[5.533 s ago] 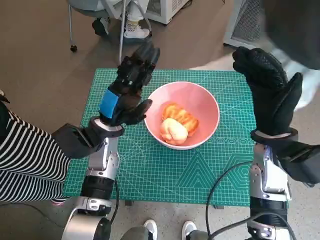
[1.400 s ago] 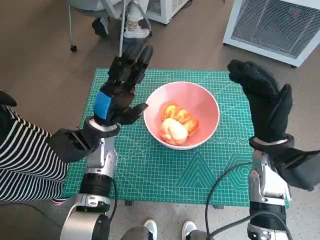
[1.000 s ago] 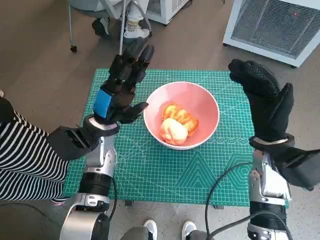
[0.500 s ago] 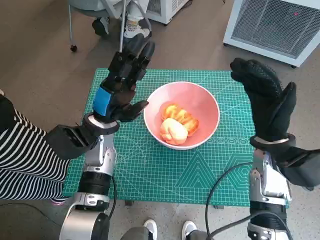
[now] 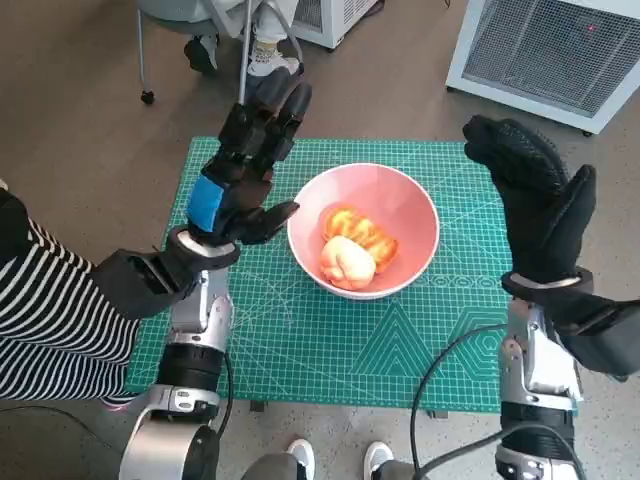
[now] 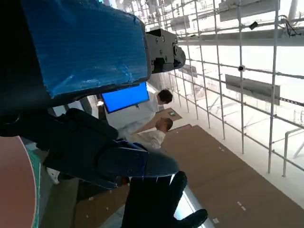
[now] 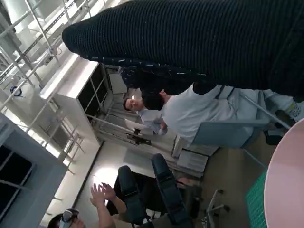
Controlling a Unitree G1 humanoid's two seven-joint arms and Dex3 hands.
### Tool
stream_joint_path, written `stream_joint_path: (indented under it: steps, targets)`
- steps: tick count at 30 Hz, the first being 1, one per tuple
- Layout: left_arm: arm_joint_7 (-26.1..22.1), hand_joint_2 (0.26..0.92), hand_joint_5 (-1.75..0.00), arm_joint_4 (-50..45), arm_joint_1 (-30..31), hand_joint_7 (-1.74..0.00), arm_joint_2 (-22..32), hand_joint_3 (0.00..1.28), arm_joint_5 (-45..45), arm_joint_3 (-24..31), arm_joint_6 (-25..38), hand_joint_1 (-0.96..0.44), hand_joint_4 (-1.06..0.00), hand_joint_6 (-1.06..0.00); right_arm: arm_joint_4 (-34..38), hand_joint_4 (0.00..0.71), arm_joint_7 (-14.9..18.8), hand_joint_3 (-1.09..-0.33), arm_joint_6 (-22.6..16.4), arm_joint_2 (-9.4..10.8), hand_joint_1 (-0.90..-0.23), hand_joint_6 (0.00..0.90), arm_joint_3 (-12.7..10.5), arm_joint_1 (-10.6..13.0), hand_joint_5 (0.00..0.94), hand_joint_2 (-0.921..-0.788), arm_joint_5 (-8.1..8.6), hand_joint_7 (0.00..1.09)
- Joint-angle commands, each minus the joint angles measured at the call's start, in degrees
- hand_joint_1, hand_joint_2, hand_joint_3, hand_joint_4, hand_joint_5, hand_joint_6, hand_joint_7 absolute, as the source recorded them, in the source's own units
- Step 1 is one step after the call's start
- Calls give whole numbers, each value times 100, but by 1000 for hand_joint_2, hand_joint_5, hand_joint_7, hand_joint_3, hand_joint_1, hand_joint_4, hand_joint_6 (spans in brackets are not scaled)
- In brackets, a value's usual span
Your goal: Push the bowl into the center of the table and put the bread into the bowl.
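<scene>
Bread (image 5: pixel 355 247) sits in pink bowl (image 5: pixel 405 200), w/ bowl near mat (image 5: pixel 330 345) centre. We see left hand (image 5: pixel 243 175) raised just left of bowl, fingers spread, empty; right hand (image 5: pixel 535 205) up right of bowl, spread, holding nothing.

My left hand (image 5: pixel 243 180) is of black hard plastic with a slight shine, and the blue tape (image 5: pixel 210 203) on its back looks matt and a little wrinkled. My right hand (image 5: pixel 535 205) wears a black knitted glove, rough and dull. The pink round bowl (image 5: pixel 410 205) is smooth and glossy. The golden bread (image 5: pixel 355 245) has a shiny crust. The green cutting mat (image 5: pixel 340 340) is matt, printed with pale lines.
</scene>
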Motion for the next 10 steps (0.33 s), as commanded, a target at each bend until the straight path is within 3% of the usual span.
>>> stream_joint_path:
  steps: [1,10]
  targets:
    - [27,921,0,-24,33,-239,14,309,58,-8,-79,-619,-48,1,8,176,33,-702,100,-33,-669,140,-23,41,1,-921,22,357]
    - [65,921,-1,55,52,-238,8,308,90,4,-187,-622,-48,1,-54,176,40,-698,131,-45,-670,140,-15,77,1,-921,7,357]
